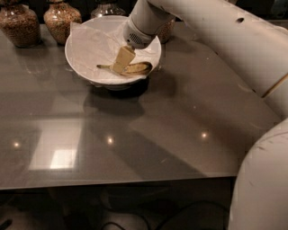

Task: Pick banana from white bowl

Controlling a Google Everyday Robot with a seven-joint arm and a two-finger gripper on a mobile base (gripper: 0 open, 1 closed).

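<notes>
The banana [135, 68] is small, yellow and brown-speckled. It lies in the front right of the white bowl [78, 67], which is wide, shallow, lined with crinkled white paper and stands on a dark foot at the back of the grey table. My gripper [120, 65] reaches down into the bowl from the upper right. One beige finger [123, 58] shows, with its tip down at the banana's left part, near the thin stem [102, 67]. The other finger is hidden.
Two glass jars of brown grains [18, 24] [62, 19] stand at the back left, behind the bowl. A third jar [106, 9] stands behind the bowl. My white arm [234, 49] crosses the right side. The table's front edge [117, 183] runs along the bottom.
</notes>
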